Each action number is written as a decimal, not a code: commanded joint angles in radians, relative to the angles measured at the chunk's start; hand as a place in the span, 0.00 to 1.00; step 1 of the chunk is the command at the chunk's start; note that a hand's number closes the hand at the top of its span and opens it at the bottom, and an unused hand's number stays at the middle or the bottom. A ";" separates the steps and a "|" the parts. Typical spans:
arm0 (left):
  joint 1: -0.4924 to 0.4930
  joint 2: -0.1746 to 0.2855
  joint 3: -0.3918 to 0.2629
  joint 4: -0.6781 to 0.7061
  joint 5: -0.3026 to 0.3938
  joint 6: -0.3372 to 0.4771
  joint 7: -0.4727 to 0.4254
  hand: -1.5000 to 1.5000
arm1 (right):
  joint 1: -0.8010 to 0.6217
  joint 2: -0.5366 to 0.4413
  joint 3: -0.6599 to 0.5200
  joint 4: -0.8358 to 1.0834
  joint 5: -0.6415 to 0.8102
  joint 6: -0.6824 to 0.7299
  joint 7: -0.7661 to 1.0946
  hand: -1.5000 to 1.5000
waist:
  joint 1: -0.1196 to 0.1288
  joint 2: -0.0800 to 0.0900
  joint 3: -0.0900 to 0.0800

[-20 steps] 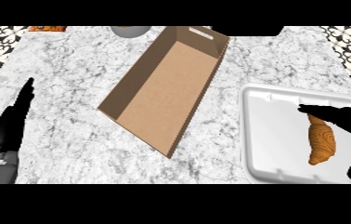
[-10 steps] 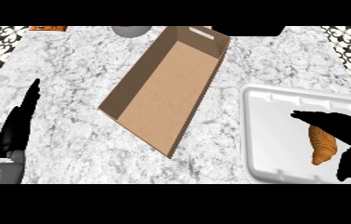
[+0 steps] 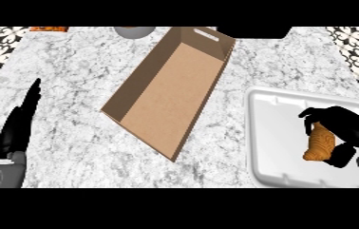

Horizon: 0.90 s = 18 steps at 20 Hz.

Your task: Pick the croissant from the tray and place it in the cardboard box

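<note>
Closed the right hand over the croissant within the last second: hovered above it with straighter fingers a second ago, now curls fingers and thumb round its upper half, leaving the lower tip showing. Still finds the croissant in the white tray at 4 o'clock of the desk, much where it lay before, so probably gripped but not yet lifted; cannot tell whether touching the tray floor. Means the grasp looks all but done. Next calls for a lift clear of the tray's rim, then a carry toward 10 o'clock to the cardboard box, open and lying slantwise at the middle, well apart from the tray. Keeps the left hand resting at 9 o'clock, fingers straight, holding nothing
</note>
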 commanded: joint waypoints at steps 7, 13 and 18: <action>0.023 0.030 0.049 -0.006 0.031 -0.062 -0.043 0.50 | -0.179 0.187 -0.042 0.077 0.002 -0.114 0.026 1.00 | 0.018 0.011 0.011; 0.022 -0.019 0.019 -0.070 -0.012 -0.018 0.040 0.50 | -0.268 0.171 -0.121 0.029 0.003 -0.187 0.065 1.00 | 0.001 0.006 0.010; 0.016 -0.020 0.029 -0.020 -0.020 -0.017 0.002 0.50 | -0.320 0.165 -0.201 -0.114 -0.095 -0.185 0.036 1.00 | -0.012 0.003 0.010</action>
